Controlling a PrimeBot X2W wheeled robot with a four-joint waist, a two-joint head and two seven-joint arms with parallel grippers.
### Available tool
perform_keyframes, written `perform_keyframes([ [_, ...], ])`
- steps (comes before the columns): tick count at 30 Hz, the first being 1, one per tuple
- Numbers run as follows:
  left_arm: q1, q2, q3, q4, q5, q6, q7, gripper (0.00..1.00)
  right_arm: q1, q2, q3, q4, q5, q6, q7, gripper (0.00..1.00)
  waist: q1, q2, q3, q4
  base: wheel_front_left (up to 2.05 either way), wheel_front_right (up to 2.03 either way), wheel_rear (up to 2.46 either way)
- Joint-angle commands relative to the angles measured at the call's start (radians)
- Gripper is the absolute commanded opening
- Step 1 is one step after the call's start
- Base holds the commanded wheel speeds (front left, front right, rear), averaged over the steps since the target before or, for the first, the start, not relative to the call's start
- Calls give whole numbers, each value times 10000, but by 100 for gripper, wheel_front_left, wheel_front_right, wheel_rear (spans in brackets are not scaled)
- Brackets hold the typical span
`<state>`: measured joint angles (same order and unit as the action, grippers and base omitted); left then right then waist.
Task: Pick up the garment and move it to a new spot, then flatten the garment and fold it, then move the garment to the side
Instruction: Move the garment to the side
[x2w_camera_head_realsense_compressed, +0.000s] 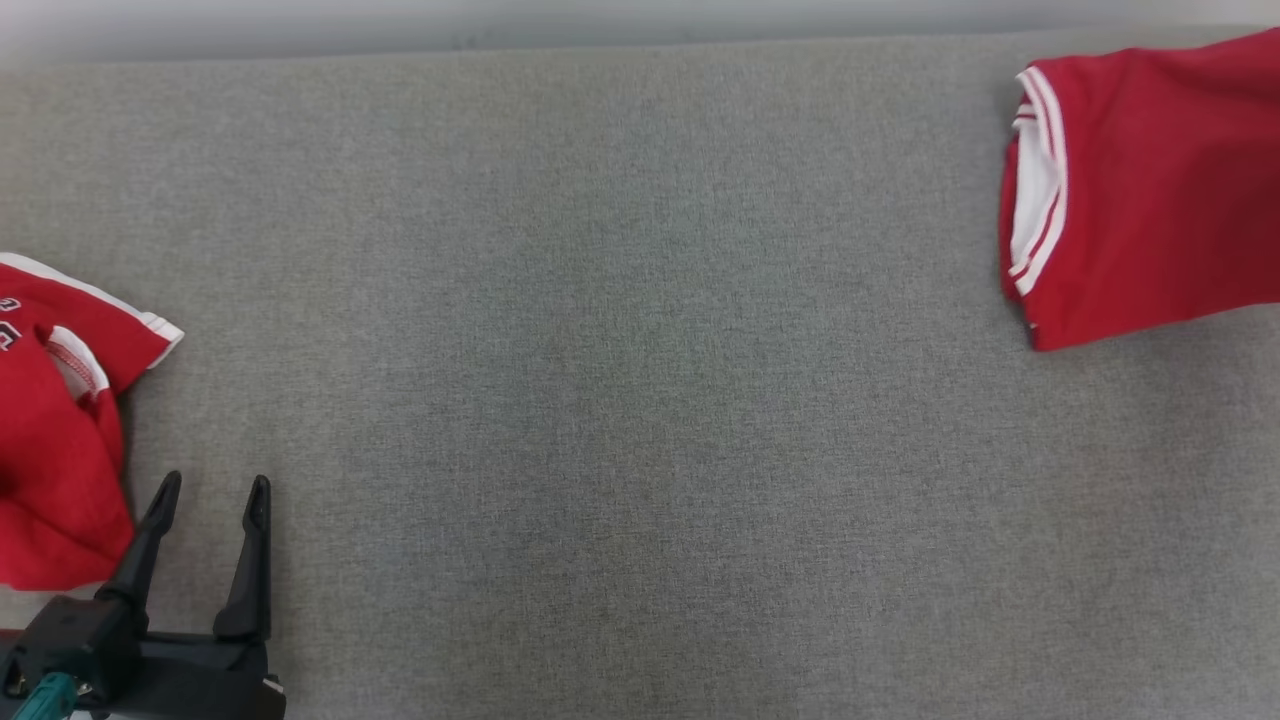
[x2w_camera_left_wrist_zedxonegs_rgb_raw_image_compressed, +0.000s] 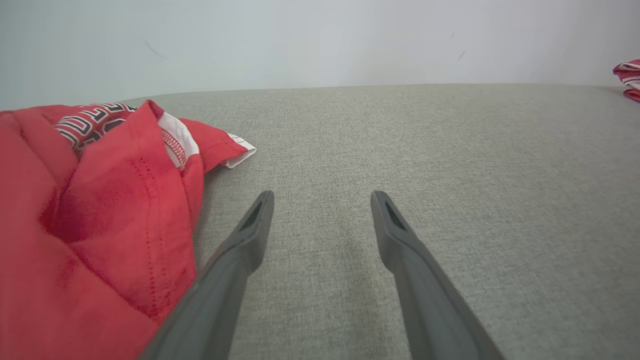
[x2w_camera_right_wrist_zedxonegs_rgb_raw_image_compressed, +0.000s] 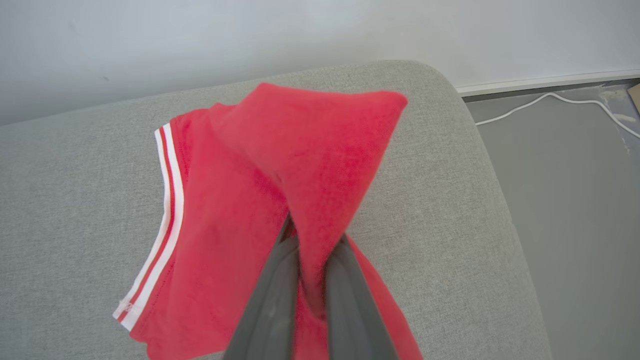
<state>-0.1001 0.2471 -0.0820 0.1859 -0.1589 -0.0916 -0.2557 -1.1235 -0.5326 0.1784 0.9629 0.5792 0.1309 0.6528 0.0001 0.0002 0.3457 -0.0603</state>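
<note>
Right gripper (x2w_camera_right_wrist_zedxonegs_rgb_raw_image_compressed: 315, 245): fingers drawn narrow, pinched on a raised peak of the folded red garment (x2w_camera_right_wrist_zedxonegs_rgb_raw_image_compressed: 225, 225). Cloth bunches up between the two fingers and hides their tips. Rest of that garment lies on the grey cushion (x2w_camera_right_wrist_zedxonegs_rgb_raw_image_compressed: 75, 200), near its rounded far-right corner. White-and-red striped trim runs down the garment's left edge in the right wrist view. In the head view the same garment (x2w_camera_head_realsense_compressed: 1150, 190) sits at the upper right, partly cut off by the frame edge.

Left gripper (x2w_camera_head_realsense_compressed: 214, 490): fingers spread wide, nothing between them, low over bare cushion at the lower left of the head view. In the left wrist view its fingers (x2w_camera_left_wrist_zedxonegs_rgb_raw_image_compressed: 322, 200) point across open grey fabric.

Crumpled red garment (x2w_camera_head_realsense_compressed: 50, 450): just beside the left gripper, on its left side; whether they touch, cannot tell. Printed lettering and white trim show on it (x2w_camera_left_wrist_zedxonegs_rgb_raw_image_compressed: 90, 225).

Beyond the cushion's corner: grey floor (x2w_camera_right_wrist_zedxonegs_rgb_raw_image_compressed: 575, 200) with a white cable (x2w_camera_right_wrist_zedxonegs_rgb_raw_image_compressed: 550, 97), and a pale wall (x2w_camera_right_wrist_zedxonegs_rgb_raw_image_compressed: 300, 35).
</note>
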Motion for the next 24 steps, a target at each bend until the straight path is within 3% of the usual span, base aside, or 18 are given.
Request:
perform_keyframes([
  [1, -139, 85, 23, -62, -35, 2, 33, 100, -128, -133, 6, 27, -138, -5, 16, 0, -1, -2, 191, -87, 0, 0, 0],
  [20, -67, 252, -31, -322, -248, 205, 60, 100, -1077, -784, -250, 873, -1911, -5, -299, 0, -1, -2, 470, 193, 0, 0, 0],
  [21, -73, 253, -35, -318, -261, 207, 57, 100, -1114, -794, -271, 916, -2008, -5, -334, 31, -1, -2, 472, 196, 0, 0, 0],
  [22, -80, 256, -38, -311, -255, 205, 53, 100, -1153, -797, -295, 945, -2106, -5, -412, 56, -1, -2, 473, 196, 0, 0, 0],
  [23, -90, 254, -49, -303, -246, 214, 50, 100, -1180, -788, -318, 974, -2181, -5, -472, 100, -1, -2, 475, 198, 0, 0, 0],
  [24, -106, 254, -53, -298, -265, 218, 46, 100, -1193, -783, -346, 997, -2274, -5, -553, 100, -1, -2, 478, 200, 0, 0, 0],
])
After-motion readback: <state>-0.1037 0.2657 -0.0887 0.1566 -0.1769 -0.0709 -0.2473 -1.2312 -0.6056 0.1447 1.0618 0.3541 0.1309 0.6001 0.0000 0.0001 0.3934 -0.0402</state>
